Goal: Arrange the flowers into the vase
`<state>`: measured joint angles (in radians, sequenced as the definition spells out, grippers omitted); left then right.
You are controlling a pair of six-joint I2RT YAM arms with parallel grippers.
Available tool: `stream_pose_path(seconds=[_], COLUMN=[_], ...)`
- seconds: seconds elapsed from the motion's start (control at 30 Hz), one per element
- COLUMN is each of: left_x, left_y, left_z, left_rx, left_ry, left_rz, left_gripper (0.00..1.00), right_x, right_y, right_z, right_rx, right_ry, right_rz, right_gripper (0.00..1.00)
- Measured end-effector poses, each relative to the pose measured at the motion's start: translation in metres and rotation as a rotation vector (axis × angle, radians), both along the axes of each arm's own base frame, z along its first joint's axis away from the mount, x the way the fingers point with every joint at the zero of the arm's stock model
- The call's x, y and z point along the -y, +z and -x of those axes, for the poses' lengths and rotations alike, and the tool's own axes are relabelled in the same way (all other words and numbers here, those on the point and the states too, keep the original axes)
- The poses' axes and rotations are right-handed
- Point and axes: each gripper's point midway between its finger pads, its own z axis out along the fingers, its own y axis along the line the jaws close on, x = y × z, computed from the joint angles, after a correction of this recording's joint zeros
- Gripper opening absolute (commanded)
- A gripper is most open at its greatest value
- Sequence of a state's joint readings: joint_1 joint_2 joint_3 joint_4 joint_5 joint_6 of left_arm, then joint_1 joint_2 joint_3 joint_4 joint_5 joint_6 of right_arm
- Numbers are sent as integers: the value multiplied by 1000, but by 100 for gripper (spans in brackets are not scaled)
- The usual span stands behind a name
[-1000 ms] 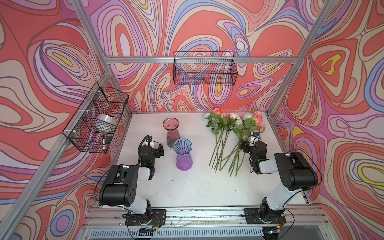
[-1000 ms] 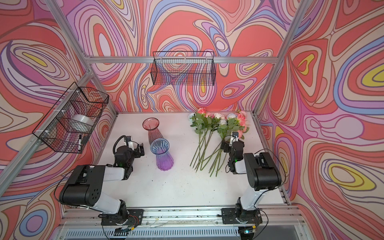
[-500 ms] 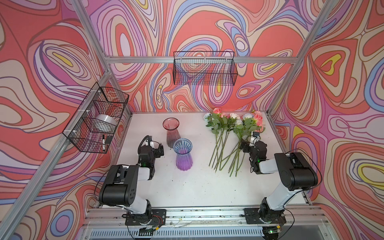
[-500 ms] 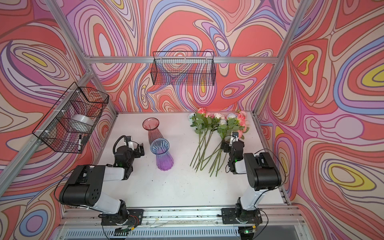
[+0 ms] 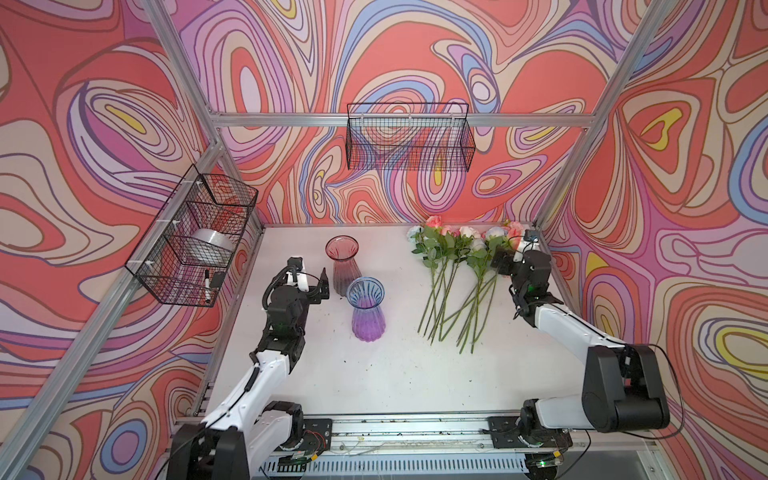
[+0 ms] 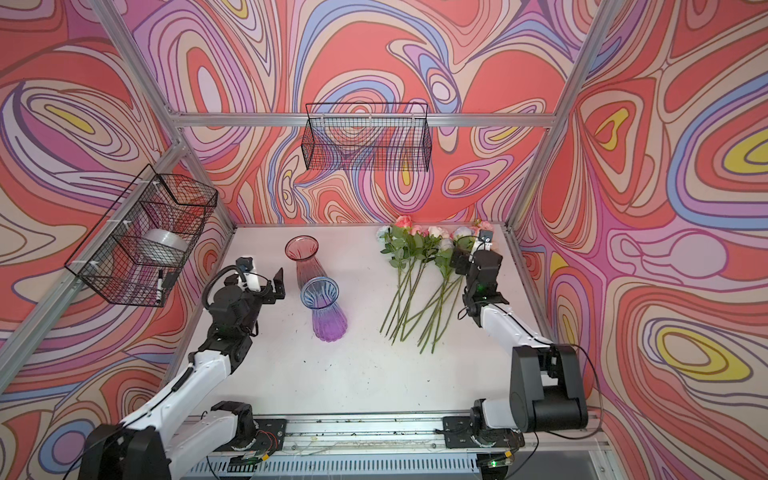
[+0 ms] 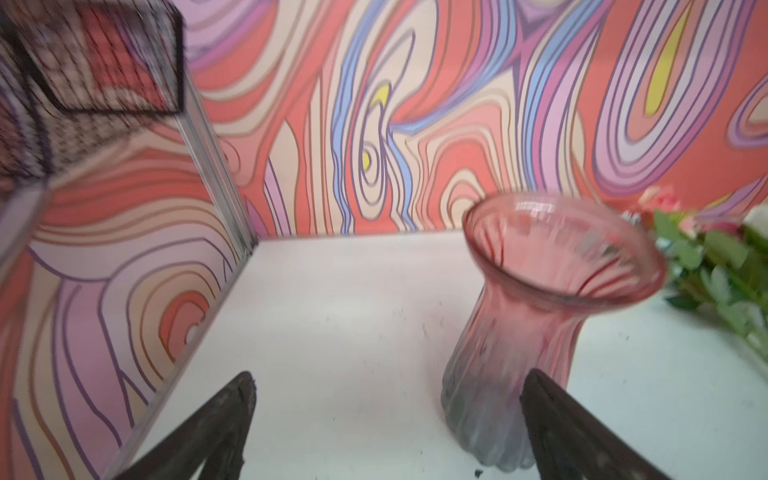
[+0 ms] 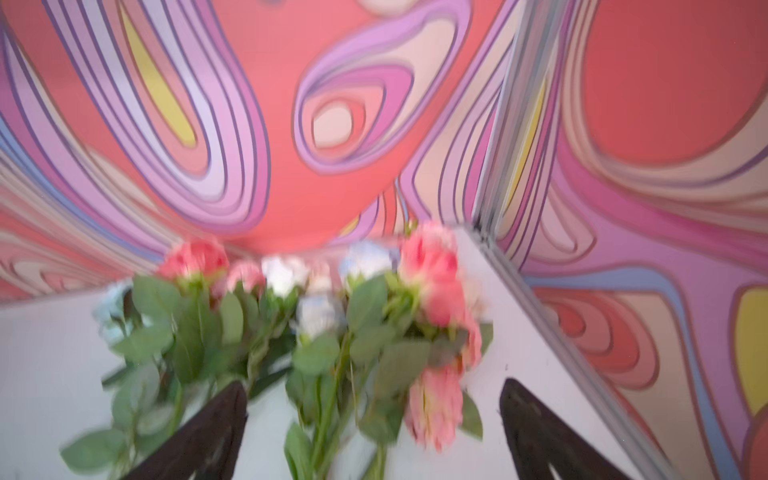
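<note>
The flowers (image 5: 444, 249) lie in a loose sheaf on the far right part of the white surface (image 5: 395, 374). Their heads crowd toward the far right corner and their stems fan back toward the near edge. None is in a vase yet. The pink vase (image 5: 342, 266) stands upright near the far edge, left of the middle. The blue-to-purple vase (image 5: 366, 311) stands just nearer than it, and from above I cannot tell whether the two touch. Flowers and vases lie just as they did a second ago.

The arms are what changed: both have unfolded from a tucked pose and raised their grippers. The right gripper (image 5: 505, 261) is now well above the table, with its jaws spread wide and empty. The left gripper (image 5: 316, 286) is just left of the pink vase, also released and holding nothing. Both wrist views are smeared, probably by motion, so I cannot say whether the right gripper brushes a leaf.

I judge the task barely begun. The right arm seems to be lining up a first stem, and the left arm is placed to steady a vase.
</note>
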<state>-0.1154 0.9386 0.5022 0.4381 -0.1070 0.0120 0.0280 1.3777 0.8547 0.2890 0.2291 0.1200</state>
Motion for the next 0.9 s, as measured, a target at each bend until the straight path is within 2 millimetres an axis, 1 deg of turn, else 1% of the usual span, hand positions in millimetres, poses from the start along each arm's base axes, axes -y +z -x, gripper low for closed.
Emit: stream_pose_path(seconds=[0.07,0.1,0.13,0.17,0.2,0.23,0.27,0.3,0.37,0.43,0.47,0.5,0.53,0.6,0.67,0.7,0.73,0.83,0.87,0.9], left_x=[-2,-4,-8,-15,-20,-26,-31,-34,-41,-46,-48,-48,-48,-45,-40,-38,-34,-22,-18,-13], left_y=[39,51,65,74,81,88,93,95,97,93,90,86,82,76,73,72,72,75,78,80], left_z=[14,19,28,36,43,54,62,70,88,96,95,93,89,80,69,63,56,37,30,22], left_rx=[63,80,90,89,89,96,107,119,140,126,103,72,36,-27,-79,-103,-125,-181,-195,-209], left_ry=[2,11,37,73,103,136,160,171,196,229,246,257,267,276,266,257,243,183,159,134], left_rz=[51,83,155,229,287,336,362,377,407,430,435,438,438,439,438,438,443,468,478,488], left_gripper=[100,100,100,100,100,100,100,100,100,100,100,100,100,100,100,100,100,100,100,99], right_x=[3,4,5,4,1,-5,-10,-14,-29,-46,-60,-72,-90,-131,-180,-200,-223,-282,-293,-310], right_y=[43,59,75,82,84,82,76,70,49,34,28,26,26,30,34,34,33,24,22,18], right_z=[-4,-4,-3,0,2,4,5,5,7,9,11,13,17,23,32,37,43,62,66,73], right_rx=[4,12,19,14,1,-28,-65,-96,-203,-296,-342,-369,-402,-449,-490,-510,-535,-606,-621,-641], right_ry=[-40,-56,-77,-84,-72,-49,-32,-19,17,40,58,79,112,194,295,335,380,487,506,535], right_rz=[-81,-117,-181,-230,-262,-301,-338,-358,-428,-461,-468,-469,-464,-451,-429,-417,-402,-359,-350,-335], right_gripper=[98,98,84,68,55,47,43,42,41,41,42,43,44,45,45,46,46,46,46,47])
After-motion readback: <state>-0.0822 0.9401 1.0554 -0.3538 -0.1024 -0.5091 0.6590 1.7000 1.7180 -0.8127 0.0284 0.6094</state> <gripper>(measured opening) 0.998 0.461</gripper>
